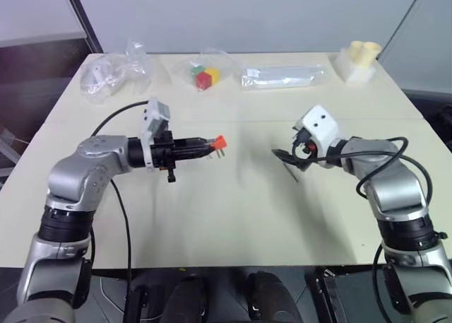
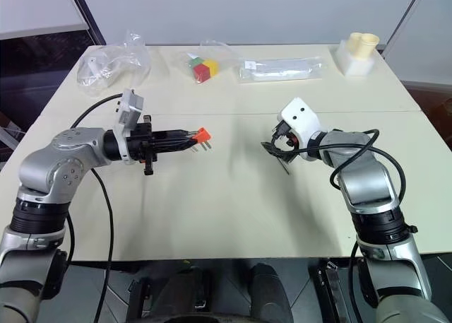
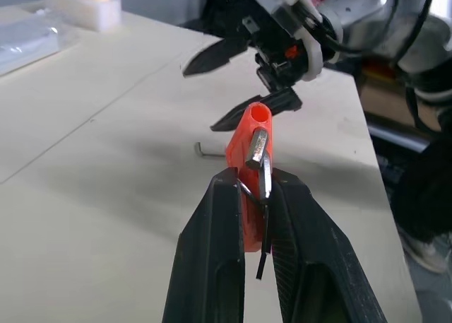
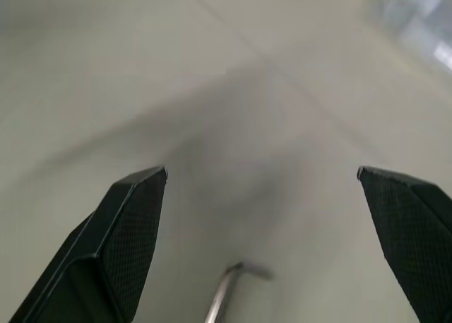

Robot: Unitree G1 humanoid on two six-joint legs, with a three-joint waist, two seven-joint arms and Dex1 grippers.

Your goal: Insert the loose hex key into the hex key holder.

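Clamped black fingers (image 3: 212, 259) of the left gripper (image 1: 205, 146) held the hex key holder (image 1: 219, 142), an orange-red block with short grey keys poking from it, raised above the middle of the table (image 1: 212, 224) and aimed toward the robot's right. Across from it the right gripper (image 2: 277, 143) stood with its fingers (image 4: 127, 231) spread wide and nothing between them, well above the tabletop. Under and beside those fingers lay the loose hex key (image 4: 224, 295), a thin dark L-shaped rod flat on the table surface. Along the far edge sat a crumpled clear bag (image 1: 113, 72), coloured cubes in a bag (image 1: 205, 76), a long clear packet (image 1: 282, 75) and a cream-coloured holder (image 1: 360, 60).
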